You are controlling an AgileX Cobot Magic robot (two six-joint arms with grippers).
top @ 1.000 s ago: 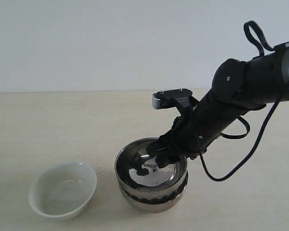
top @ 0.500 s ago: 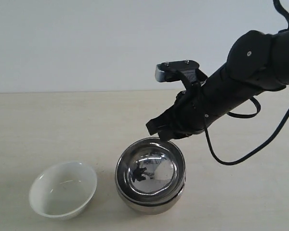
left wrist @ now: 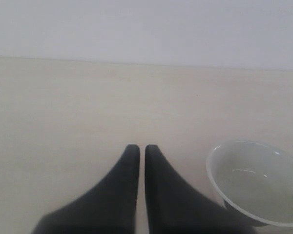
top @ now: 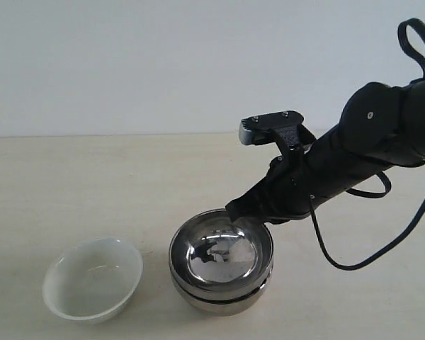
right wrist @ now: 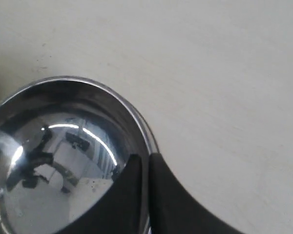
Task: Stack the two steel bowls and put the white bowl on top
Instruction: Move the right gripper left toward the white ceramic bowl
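The two steel bowls are nested: the smooth upper bowl (top: pixel 222 251) sits inside the lower one (top: pixel 221 298), whose rim and wall show beneath it. The white bowl (top: pixel 92 278) stands alone on the table to their left, empty. My right gripper (top: pixel 234 210) hovers just above the far rim of the stack, shut with nothing between its fingers. In the right wrist view its tips (right wrist: pixel 145 160) lie over the rim of the upper steel bowl (right wrist: pixel 63 161). My left gripper (left wrist: pixel 138 148) is shut and empty above bare table, with the white bowl (left wrist: pixel 256 183) beside it.
The pale table (top: pixel 71 184) runs back to a plain white wall. The right arm's black cable (top: pixel 354 265) loops down over the table to the right of the stack. The left arm does not show in the exterior view.
My right gripper let go of the upper steel bowl, rose out of the stack toward the far rim and closed. The upper bowl has settled level in the lower one.
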